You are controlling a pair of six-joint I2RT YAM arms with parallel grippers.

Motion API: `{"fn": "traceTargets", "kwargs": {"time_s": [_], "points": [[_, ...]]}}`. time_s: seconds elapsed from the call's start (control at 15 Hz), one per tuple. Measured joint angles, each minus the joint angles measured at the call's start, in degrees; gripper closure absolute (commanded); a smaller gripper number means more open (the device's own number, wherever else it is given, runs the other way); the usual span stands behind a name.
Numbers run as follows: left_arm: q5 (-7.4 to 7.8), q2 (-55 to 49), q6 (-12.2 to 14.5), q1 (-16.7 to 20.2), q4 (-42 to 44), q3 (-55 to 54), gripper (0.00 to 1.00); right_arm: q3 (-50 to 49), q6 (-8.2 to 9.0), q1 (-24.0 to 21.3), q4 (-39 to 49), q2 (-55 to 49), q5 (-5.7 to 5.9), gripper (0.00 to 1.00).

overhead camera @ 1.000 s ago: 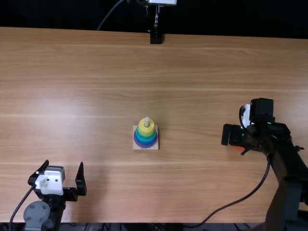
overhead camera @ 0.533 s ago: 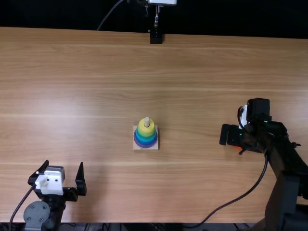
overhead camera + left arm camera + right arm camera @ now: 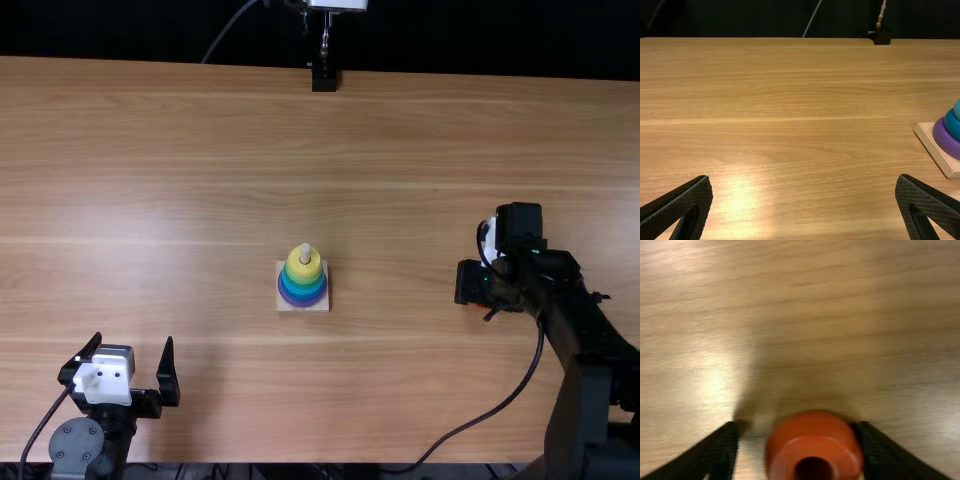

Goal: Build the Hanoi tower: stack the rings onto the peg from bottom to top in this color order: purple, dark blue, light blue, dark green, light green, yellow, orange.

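Observation:
My left gripper stands open at the table's near left; in the left wrist view the gripper has nothing between its fingers. My right gripper is low at the right of the table. In the right wrist view the gripper is open around the orange ring, one finger right beside it and a gap at the other. The wooden base in the middle carries a stack with the purple ring lowest, then blue and greenish rings, and the yellow ring on top. The peg's tip rises above it.
The wooden table spreads between the arms. A small black stand is at the far edge. The right arm's cable curves over the near right of the table.
My right gripper and forearm have shifted slightly left, and less of the orange ring shows beneath them. The left arm and the stack have stayed put.

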Motion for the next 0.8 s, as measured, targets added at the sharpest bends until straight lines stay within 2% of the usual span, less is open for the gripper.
{"fn": "traceTargets", "kwargs": {"time_s": [0.33,0.53,0.67,0.8], "points": [[0.00,0.00,0.00,0.00,0.00,0.00,0.00,1.05,0.00,2.93,-1.42,0.00,-0.07,1.00],[0.00,0.00,0.04,0.00,-0.02,0.00,0.00,6.38,-0.02,6.34,-10.67,-2.34,-0.20,1.00],[-0.02,0.00,-0.02,0.00,0.00,0.00,0.00,11.76,0.00,9.92,-16.13,-3.23,-0.22,1.00],[0.00,0.00,0.00,0.00,-0.02,0.00,0.00,16.92,0.02,15.37,-21.46,-3.23,-0.20,1.00]]}}
